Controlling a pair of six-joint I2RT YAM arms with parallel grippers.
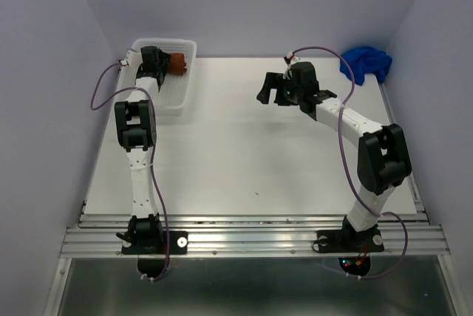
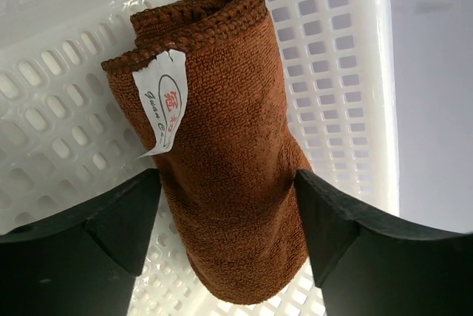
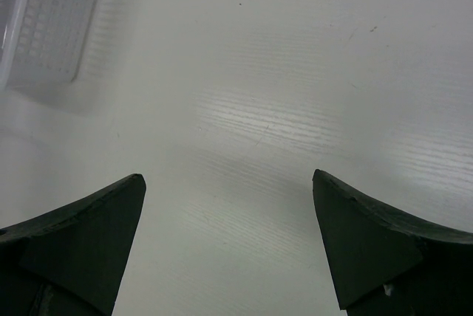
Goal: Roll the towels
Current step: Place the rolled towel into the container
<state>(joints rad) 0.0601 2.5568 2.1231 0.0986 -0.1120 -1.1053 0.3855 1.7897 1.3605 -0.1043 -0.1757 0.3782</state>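
The rust-brown towel (image 2: 222, 161) is a rolled bundle with a white label, inside the white basket (image 2: 66, 109). In the top view the towel (image 1: 178, 63) sits at the basket's far end. My left gripper (image 2: 228, 205) has a finger on each side of the roll, open around it, and reaches into the basket (image 1: 161, 63). The royal blue towel (image 1: 366, 63) lies crumpled at the table's far right corner. My right gripper (image 1: 270, 91) hangs open and empty over the far middle of the table, left of the blue towel; the wrist view (image 3: 229, 183) shows only bare tabletop between its fingers.
The white perforated basket (image 1: 176, 98) stands at the far left of the white table. Its corner shows in the right wrist view (image 3: 52, 21). Lilac walls close in the back and both sides. A metal rail runs along the near edge.
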